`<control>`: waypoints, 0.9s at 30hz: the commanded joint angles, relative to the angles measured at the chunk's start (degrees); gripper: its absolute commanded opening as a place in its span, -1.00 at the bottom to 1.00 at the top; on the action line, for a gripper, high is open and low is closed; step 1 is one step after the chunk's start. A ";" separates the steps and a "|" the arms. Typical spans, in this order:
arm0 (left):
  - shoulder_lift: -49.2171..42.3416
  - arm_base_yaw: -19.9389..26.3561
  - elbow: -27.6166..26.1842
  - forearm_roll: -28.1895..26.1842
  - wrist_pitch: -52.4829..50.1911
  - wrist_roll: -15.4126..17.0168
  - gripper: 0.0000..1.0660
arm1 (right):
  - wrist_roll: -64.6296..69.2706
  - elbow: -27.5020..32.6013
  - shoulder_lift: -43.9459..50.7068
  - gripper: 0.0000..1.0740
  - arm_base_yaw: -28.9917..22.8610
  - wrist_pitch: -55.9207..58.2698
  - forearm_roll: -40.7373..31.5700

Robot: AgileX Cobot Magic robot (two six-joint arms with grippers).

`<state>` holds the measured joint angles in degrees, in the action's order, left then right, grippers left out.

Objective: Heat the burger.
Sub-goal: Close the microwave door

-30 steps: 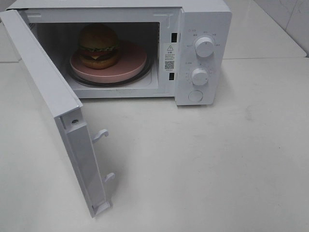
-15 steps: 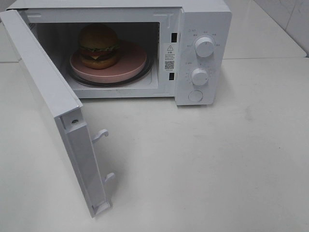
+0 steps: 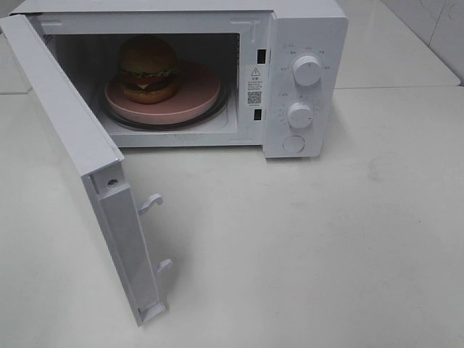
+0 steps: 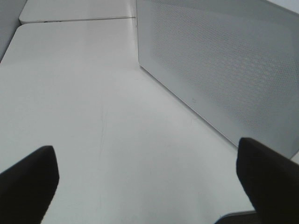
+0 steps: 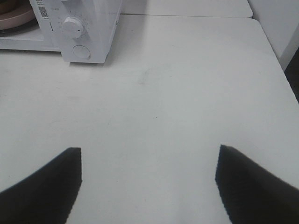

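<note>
The burger (image 3: 148, 69) sits on a round pink plate (image 3: 196, 98) inside the white microwave (image 3: 304, 29), on its glass turntable. The microwave door (image 3: 80, 145) stands swung wide open toward the front left. Neither arm shows in the exterior high view. In the left wrist view my left gripper (image 4: 147, 182) is open and empty above the white table, with the door's perforated outer face (image 4: 224, 70) just ahead of it. In the right wrist view my right gripper (image 5: 148, 184) is open and empty, well back from the microwave's control panel (image 5: 77, 28).
Two round knobs (image 3: 307, 70) and a round button (image 3: 293, 143) are on the microwave's right panel. Two white latch hooks (image 3: 151, 203) stick out of the door's free edge. The white table (image 3: 326, 239) spreads in front; a seam and wall lie at the far right.
</note>
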<state>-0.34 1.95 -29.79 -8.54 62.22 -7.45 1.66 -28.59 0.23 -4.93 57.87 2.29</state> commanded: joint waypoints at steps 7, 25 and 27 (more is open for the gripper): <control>0.29 -0.23 0.11 0.06 -0.86 -0.11 0.81 | -0.11 0.17 1.55 0.42 0.23 -0.80 -0.06; 11.34 -0.23 -2.12 -0.80 -16.16 -0.17 -0.36 | -0.11 0.17 1.55 0.42 0.23 -0.80 -0.06; 12.26 -0.23 -2.12 -0.52 -17.13 -0.17 -0.49 | -0.11 0.17 1.55 0.42 0.23 -0.80 -0.06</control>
<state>11.80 1.95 -32.03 -9.17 47.04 -7.56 1.66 -28.59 0.23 -4.93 57.87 2.29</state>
